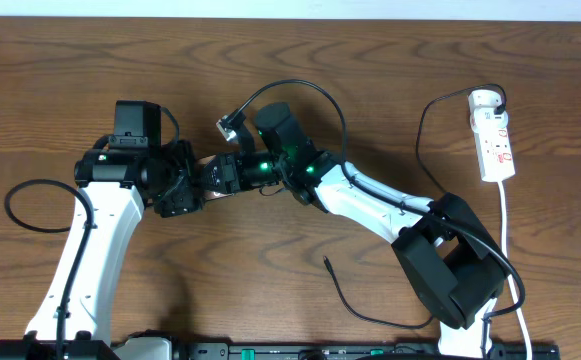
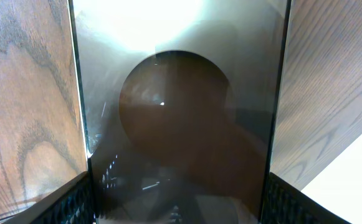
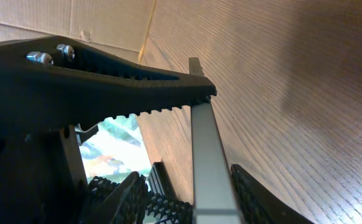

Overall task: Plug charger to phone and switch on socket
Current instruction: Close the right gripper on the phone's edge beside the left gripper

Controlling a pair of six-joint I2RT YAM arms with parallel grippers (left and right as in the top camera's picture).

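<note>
**Overhead view.** Two arms meet above the middle of a wooden table (image 1: 70,80). The left gripper (image 1: 182,190) and right gripper (image 1: 222,178) face each other, almost touching, with the phone between them and largely hidden by both.

**Left wrist view.** The phone (image 2: 181,124) fills the frame. Its glossy face carries a large dark oval and reflected glare. Its two long edges sit against the left fingers (image 2: 75,202), so the left gripper clasps it across its width.

**Right wrist view.** The phone appears edge-on as a thin grey slab (image 3: 212,168). A toothed finger (image 3: 168,102) of the right gripper touches the upper end of this edge. Whether the right jaws actually clamp the slab cannot be told.

**Charger.** The charger (image 1: 328,264) lies loose on the table. Its connector tip is in front of the right arm, well apart from the phone and held by neither gripper.

**Socket.** The socket (image 1: 492,140) lies at the far right of the table, well apart from both grippers. Its white cord (image 1: 505,230) trails towards the near edge.
</note>
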